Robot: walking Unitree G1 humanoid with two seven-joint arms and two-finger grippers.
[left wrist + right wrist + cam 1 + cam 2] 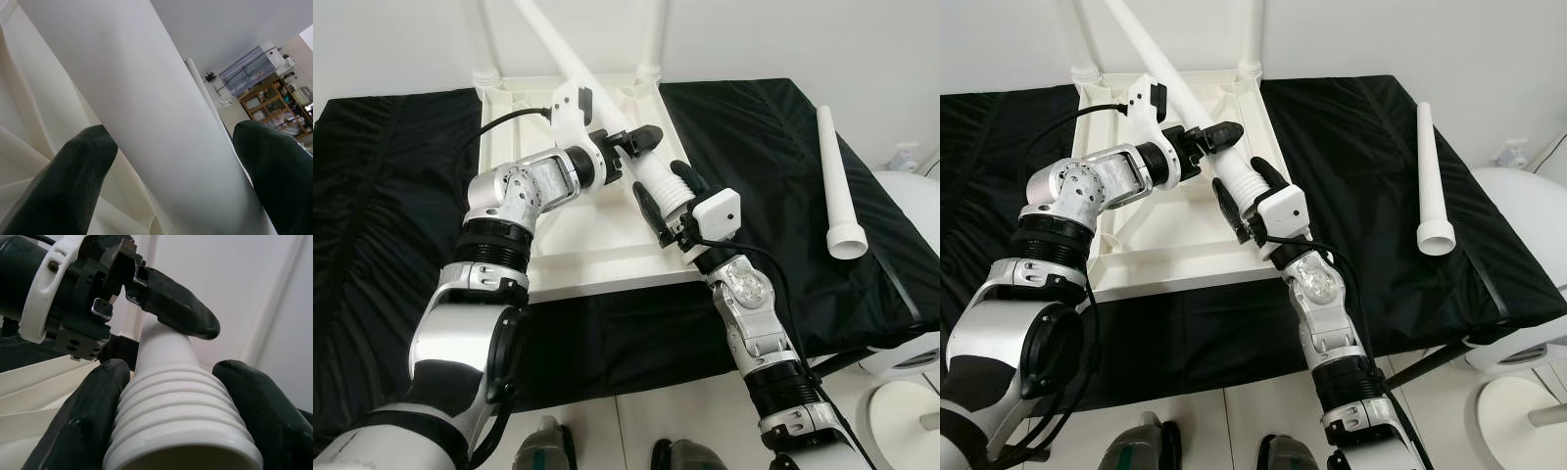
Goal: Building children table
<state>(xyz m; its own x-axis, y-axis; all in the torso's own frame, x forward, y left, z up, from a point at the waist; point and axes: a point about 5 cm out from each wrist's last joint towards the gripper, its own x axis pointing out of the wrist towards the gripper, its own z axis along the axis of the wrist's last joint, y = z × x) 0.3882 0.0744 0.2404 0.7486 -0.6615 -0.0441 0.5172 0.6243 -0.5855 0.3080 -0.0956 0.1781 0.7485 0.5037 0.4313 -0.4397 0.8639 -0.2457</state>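
Right gripper (668,202) pinches the ribbed end of a white table leg (607,116); left gripper (628,147) is loose around its shaft at 11 o'clock, over the upturned tabletop (578,240). Spare leg (836,178) lies at 3 o'clock.

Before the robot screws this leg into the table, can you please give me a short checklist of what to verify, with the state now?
1. Left gripper holds the leg along its shaft: not yet, it is loose around it.
2. Right gripper holds the leg's ribbed end: ok.
3. Upside-down tabletop lies flat on the black cloth: ok.
4. Ribbed end lined up with a corner socket: not yet.
5. Two legs already standing at the far corners: ok.
6. Spare leg lies apart, out of the way: ok.
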